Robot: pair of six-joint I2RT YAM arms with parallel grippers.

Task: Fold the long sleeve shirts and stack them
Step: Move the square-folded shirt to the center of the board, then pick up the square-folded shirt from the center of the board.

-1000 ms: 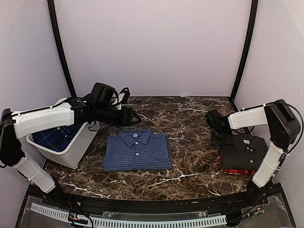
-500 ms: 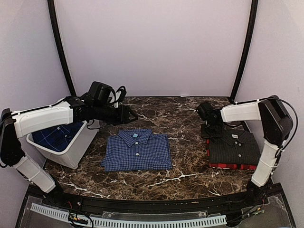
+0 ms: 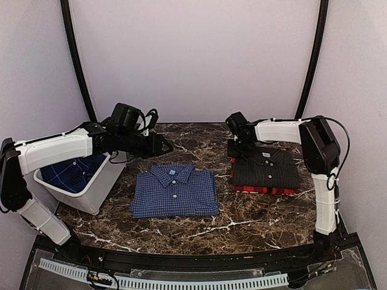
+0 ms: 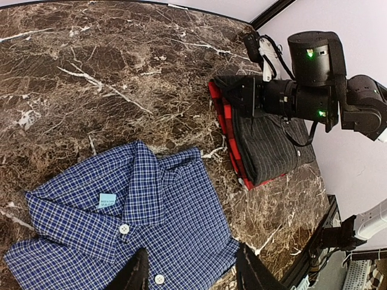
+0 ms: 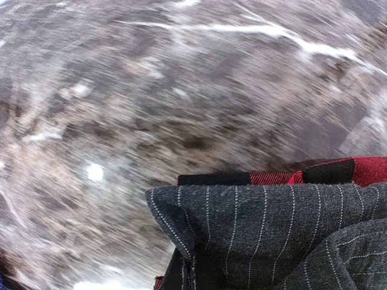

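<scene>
1. On the right-centre worktop (image 3: 248,220), the stack (image 3: 281,175), black shirt (image 3: 260,169) over red shirt (image 3: 266,190), has slid left and now lies near the blue shirt (image 3: 174,192).
2. The right gripper (image 3: 237,147) pinches the stack's far-left corner, dragging it.
3. The left gripper (image 3: 164,147) hovers spread and empty, just beyond the blue shirt.
4. The piles look ready to merge.

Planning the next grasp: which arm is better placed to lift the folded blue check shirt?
Left. The left gripper hovers open near the blue check shirt; the right gripper holds the black pinstripe shirt.
</scene>
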